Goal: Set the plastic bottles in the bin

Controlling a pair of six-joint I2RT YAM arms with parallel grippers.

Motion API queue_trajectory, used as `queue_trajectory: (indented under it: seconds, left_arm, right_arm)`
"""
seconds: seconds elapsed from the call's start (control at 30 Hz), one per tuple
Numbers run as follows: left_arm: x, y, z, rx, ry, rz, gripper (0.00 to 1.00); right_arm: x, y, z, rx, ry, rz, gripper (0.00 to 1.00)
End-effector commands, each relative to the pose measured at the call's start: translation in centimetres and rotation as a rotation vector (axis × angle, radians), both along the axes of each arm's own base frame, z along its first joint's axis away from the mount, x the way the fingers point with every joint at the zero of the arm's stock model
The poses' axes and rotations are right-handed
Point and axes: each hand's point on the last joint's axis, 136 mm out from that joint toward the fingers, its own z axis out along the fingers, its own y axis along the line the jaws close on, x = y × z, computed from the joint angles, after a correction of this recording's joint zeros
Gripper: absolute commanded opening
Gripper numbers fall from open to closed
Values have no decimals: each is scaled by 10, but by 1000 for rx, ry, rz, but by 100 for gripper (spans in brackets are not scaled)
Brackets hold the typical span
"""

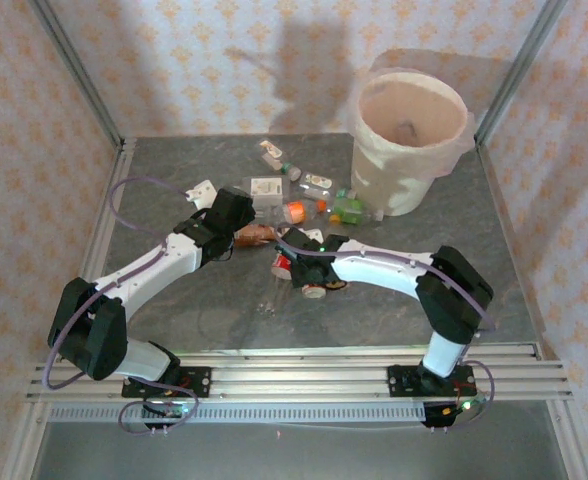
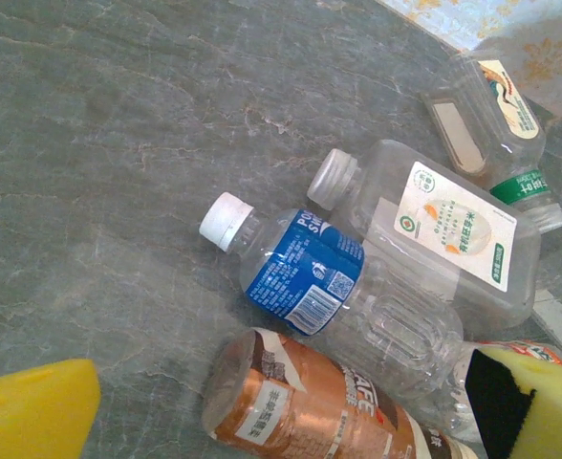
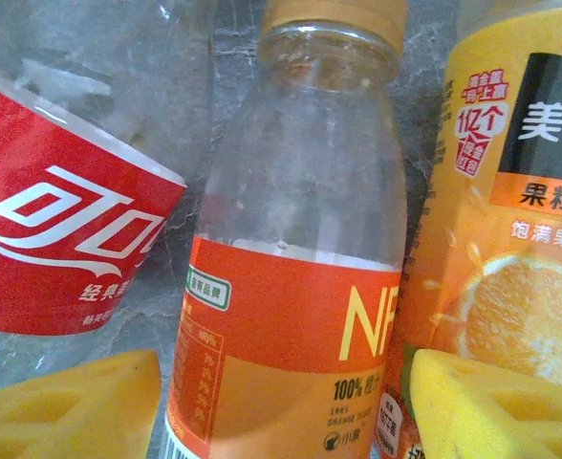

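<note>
Several plastic bottles lie in a cluster mid-table, in front of the bin at the back right. My left gripper hangs open over a brown-label bottle, its yellow pads wide on either side. A blue-label bottle and a white-label bottle lie just beyond it. My right gripper is low on the table. Its yellow pads lie against both sides of an orange-label bottle, between a red-label bottle and a yellow juice bottle.
A lone bottle lies near the back wall, left of the bin. A small white camera mount sits on my left wrist. Patterned walls and metal posts close in the table, and rails run along its near edge.
</note>
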Motion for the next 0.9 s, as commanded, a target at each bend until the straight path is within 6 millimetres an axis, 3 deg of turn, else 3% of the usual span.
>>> queue_trajectory:
  seconds: [0.0,0.27,0.43,0.6,0.87]
  left_arm:
    - [2,8,5,28,5,32,100]
    - [2,7,3,22,7,30,100]
    - [1,8,3,28,10,31,100]
    - [0,8,2,30,13,32,100]
    - [2,0,-5,8,32,-7,100]
  right_arm:
    - [-9,-19,-29,-111,65,1,68]
    - [-8,-13,-40,-130,97,20,69]
    - [-3,-11,-38,-125,75,25,59]
    - [3,-4,-12,-52,2,32,49]
    - [18,-10,46,28,-178,16,43]
